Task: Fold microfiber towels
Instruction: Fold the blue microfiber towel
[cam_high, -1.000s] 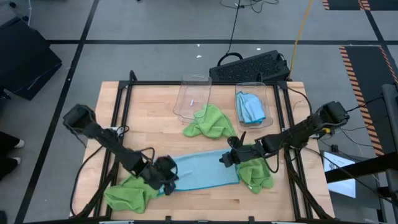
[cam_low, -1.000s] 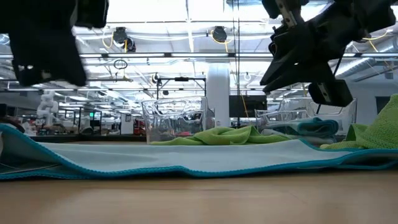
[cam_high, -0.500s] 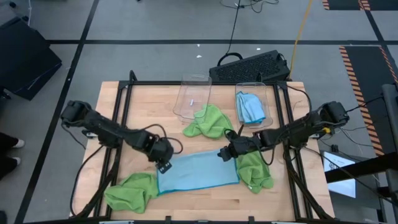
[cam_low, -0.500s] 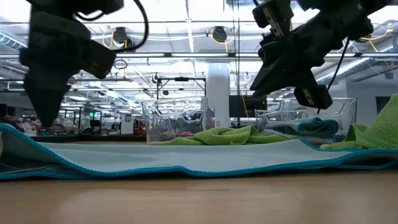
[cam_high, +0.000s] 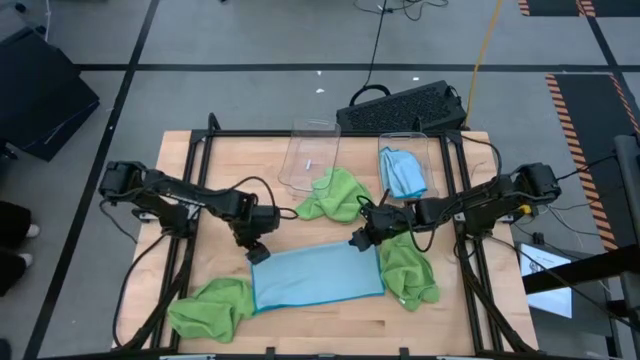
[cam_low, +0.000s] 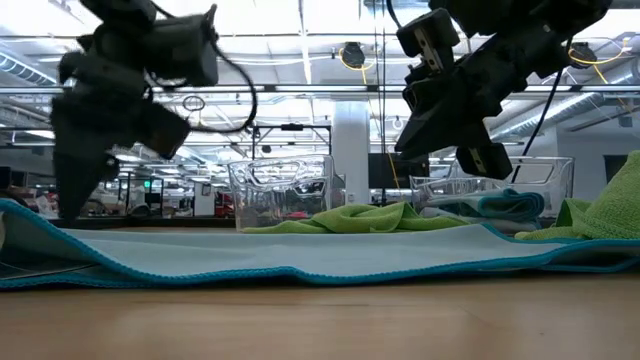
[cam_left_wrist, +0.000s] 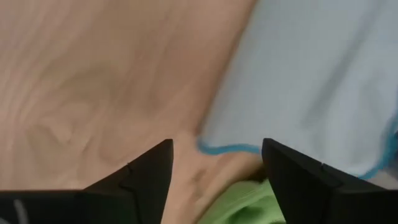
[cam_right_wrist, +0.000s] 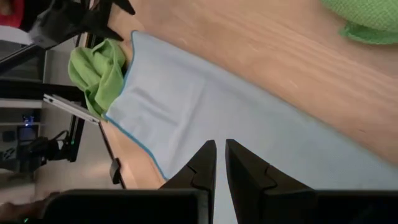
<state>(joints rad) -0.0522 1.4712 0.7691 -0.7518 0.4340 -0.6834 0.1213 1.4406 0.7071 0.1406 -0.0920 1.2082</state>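
Blue towel lies flat at the table's front between left gripper, fingers apart, and right gripper, fingers together, both empty; regrip matching corners so edges align.

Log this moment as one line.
left hand: open, above blue towel corner | right hand: shut, empty | towel: flat

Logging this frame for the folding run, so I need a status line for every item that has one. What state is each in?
Light blue towel: spread flat on the table, unheld.
Green towel at front left: crumpled.
Green towel at right: crumpled.
Green towel in the middle: crumpled, by the bins.
Blue towel: bunched inside the right bin.
Left bin: no towel inside.
Left gripper: open, empty.
Right gripper: shut, empty.
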